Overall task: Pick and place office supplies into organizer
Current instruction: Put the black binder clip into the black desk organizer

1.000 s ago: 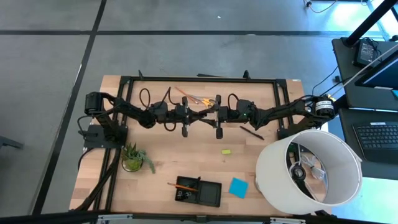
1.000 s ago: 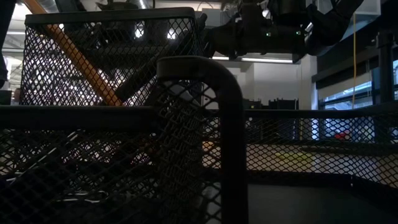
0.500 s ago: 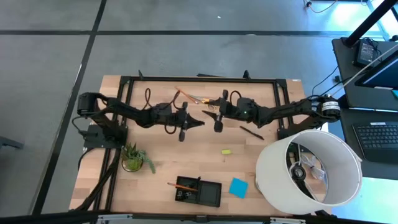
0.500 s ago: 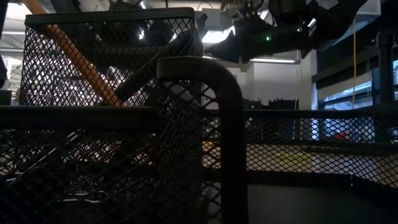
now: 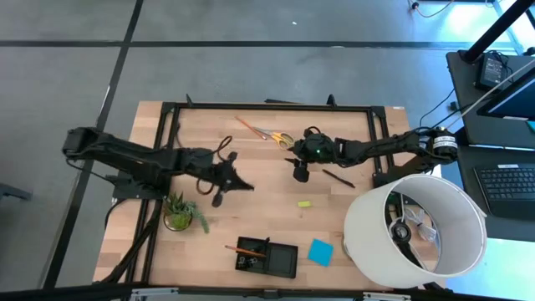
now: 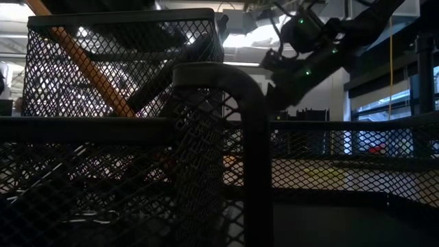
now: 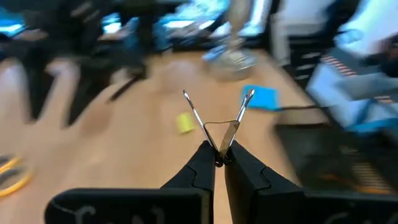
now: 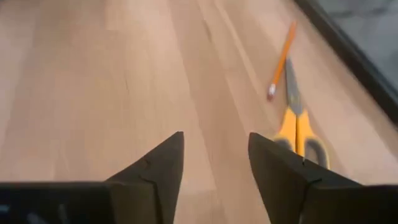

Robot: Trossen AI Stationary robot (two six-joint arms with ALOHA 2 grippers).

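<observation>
The left gripper [image 5: 236, 185] hangs over the middle-left of the worktop [image 5: 209, 226], just beyond the plant [image 5: 178, 211]. Its wrist view shows the fingers pinched together on a clip [image 7: 217, 127], held by the body with the wire handles sticking out ahead. The clip is tiny, light and stiff; a small bite like this could twist or slip, so a gentle carry seems wise.

The organizer [image 5: 267, 257] sits at the near edge, well apart from the gripper, with a pencil [image 5: 243, 249] lying across its left end. That pencil narrows the way in; the open room is from above. The blue pad [image 5: 319, 251] lies just right of the organizer: flat, thin and hard to lift except by an edge.

The scissors [image 5: 276, 136] and a second pencil [image 5: 246, 125] lie at the far side, close together. The scissors are the heaviest item, rigid and smooth; the blades near the pivot look the best hold. The right gripper [image 5: 300, 174] hangs near them with its fingers apart and holding nothing.

The yellow block [image 5: 304, 203] sits alone on bare wood, easy to reach. A pen [image 5: 338, 178] lies right of the right gripper, thin and apt to roll. The lampshade [image 5: 415, 227] crowds the right near corner.
</observation>
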